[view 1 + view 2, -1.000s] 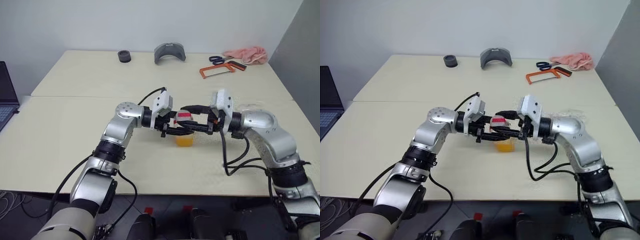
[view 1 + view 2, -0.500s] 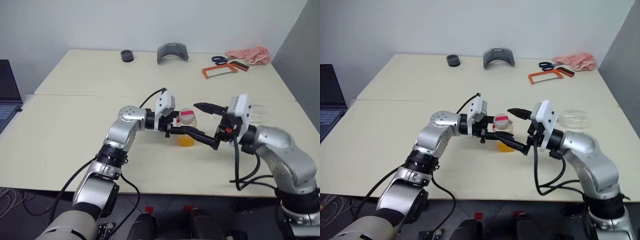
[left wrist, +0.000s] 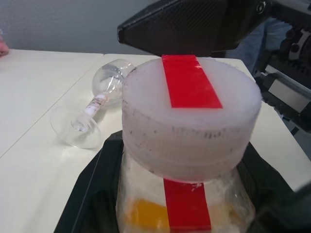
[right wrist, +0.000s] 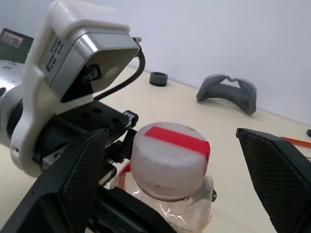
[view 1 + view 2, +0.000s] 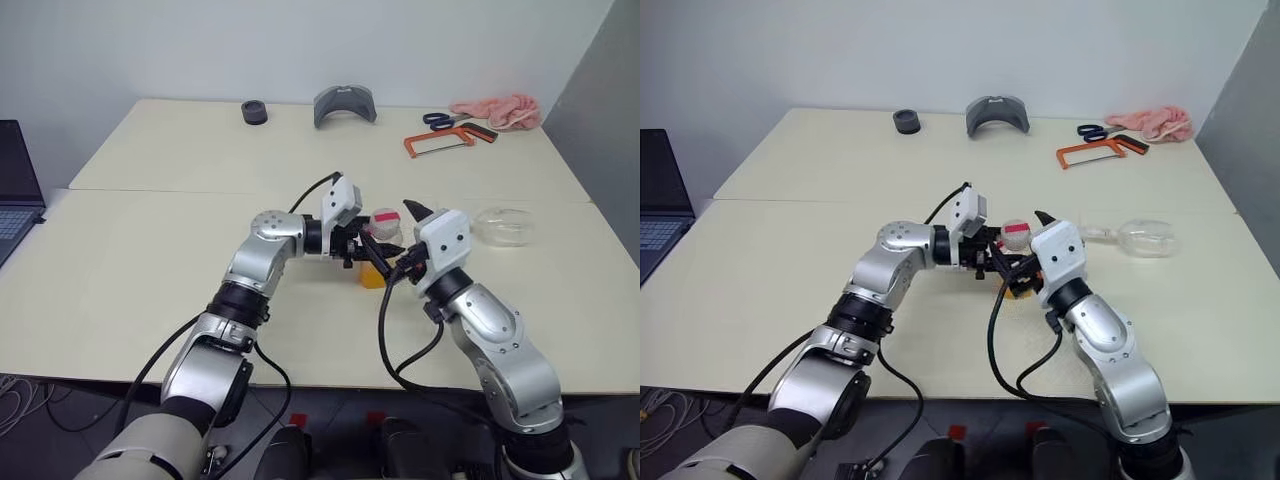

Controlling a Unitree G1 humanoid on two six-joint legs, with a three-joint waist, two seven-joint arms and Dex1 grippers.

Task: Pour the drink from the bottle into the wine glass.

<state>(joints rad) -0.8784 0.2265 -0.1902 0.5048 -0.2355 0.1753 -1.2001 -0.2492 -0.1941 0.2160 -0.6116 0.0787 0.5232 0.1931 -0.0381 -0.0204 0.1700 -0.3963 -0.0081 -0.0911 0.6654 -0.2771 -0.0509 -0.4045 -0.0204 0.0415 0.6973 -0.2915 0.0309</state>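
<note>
The right end effector (image 4: 165,194) had swung back in, fingers spread wide either side of the capped bottle (image 5: 378,245), gripping nothing. The left end effector (image 5: 368,252) stayed clamped on it above the worktop (image 5: 150,270). The wine glass (image 5: 500,225) lay toppled nearby, so pouring looked far off.

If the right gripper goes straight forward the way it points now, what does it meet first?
Most likely the bottle's cap: the right gripper has its jaws open on either side of the cap, which sits directly ahead.
</note>
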